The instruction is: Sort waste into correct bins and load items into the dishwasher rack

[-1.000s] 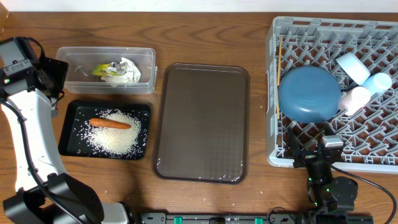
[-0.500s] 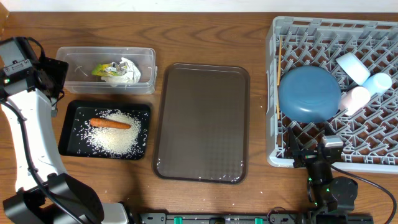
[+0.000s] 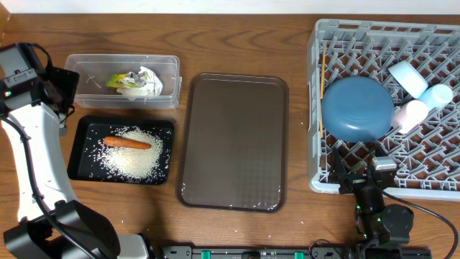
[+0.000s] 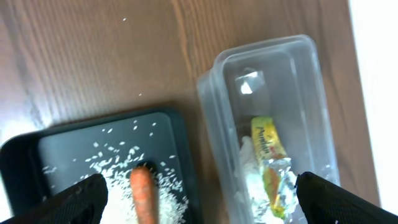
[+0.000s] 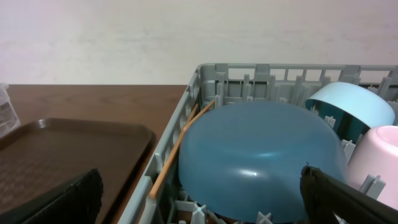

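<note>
Hovering with left gripper (image 4: 199,200) above the black tray (image 3: 77,155) and the tub (image 3: 72,66), jaws spread wide, holding nothing. Pointing right gripper (image 5: 202,200) over the near edge of the rack (image 3: 338,183) toward the bowl (image 3: 357,108), jaws likewise spread wide and empty.

Showing the rack at the right end of the table (image 3: 237,43), loaded. Carrying the bowl upside down in its left half. Keeping the chopsticks (image 3: 323,79) along the left wall, just beside the bowl; whether touching it, cannot tell. Holding the light-blue cup (image 3: 436,95) tipped over toward the right side, well inside the pegs. Holding the white cup (image 3: 411,114), pinkish in the right wrist view, just right of the bowl and near the light-blue cup.

Showing the tub at the far left, upright and uncovered. Containing the tissue (image 3: 147,83), crumpled, with the wrapper (image 3: 118,80) lying against it; both toward the tub's right half.

Showing the black tray just in front of the tub, the two nearly touching. Containing the rice (image 3: 133,162) in a loose heap with stray grains scattered round it. Bearing the carrot (image 3: 127,142) on top of the rice, lying crosswise.

Leaving the brown tray (image 3: 233,140) flat on the table between the black tray and the rack.
</note>
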Robot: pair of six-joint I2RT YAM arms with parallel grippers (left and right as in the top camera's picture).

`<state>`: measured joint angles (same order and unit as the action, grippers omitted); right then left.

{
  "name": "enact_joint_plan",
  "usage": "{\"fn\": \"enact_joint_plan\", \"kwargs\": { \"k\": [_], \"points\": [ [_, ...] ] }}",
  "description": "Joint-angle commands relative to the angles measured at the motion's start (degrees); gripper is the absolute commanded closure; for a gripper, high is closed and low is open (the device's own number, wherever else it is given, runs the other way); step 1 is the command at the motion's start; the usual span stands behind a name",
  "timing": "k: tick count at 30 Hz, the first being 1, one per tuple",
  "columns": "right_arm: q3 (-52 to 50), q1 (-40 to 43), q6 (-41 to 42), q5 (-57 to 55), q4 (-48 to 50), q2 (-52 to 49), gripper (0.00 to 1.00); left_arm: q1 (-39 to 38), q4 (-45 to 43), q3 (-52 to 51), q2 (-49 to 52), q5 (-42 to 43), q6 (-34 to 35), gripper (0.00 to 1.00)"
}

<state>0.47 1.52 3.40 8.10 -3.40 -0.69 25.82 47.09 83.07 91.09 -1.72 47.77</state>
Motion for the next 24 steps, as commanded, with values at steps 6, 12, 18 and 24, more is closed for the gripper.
{"fn": "enact_joint_plan", "kwargs": {
  "k": [6, 12, 18, 24],
  "points": [
    [-0.2, 1.0, -0.7, -0.6, -0.2, 0.4, 0.01, 0.1, 10.1, -2.1, -4.2, -0.5, -0.6, 0.01],
    [-0.2, 1.0, -0.7, -0.6, -0.2, 0.4, 0.01, 0.1, 12.7, -10.5, -14.0, -0.5, -3.0, 0.01],
    [-0.2, 1.0, -0.7, -0.6, -0.2, 0.4, 0.01, -2.1, 4.9, -25.4, -27.6, -1.0, -5.1, 0.01],
    [-0.2, 1.0, -0.7, -0.6, -0.2, 0.4, 0.01, -12.7, -13.2, -42.8, -42.0, -1.3, -16.5, 0.01]
  ]
}}
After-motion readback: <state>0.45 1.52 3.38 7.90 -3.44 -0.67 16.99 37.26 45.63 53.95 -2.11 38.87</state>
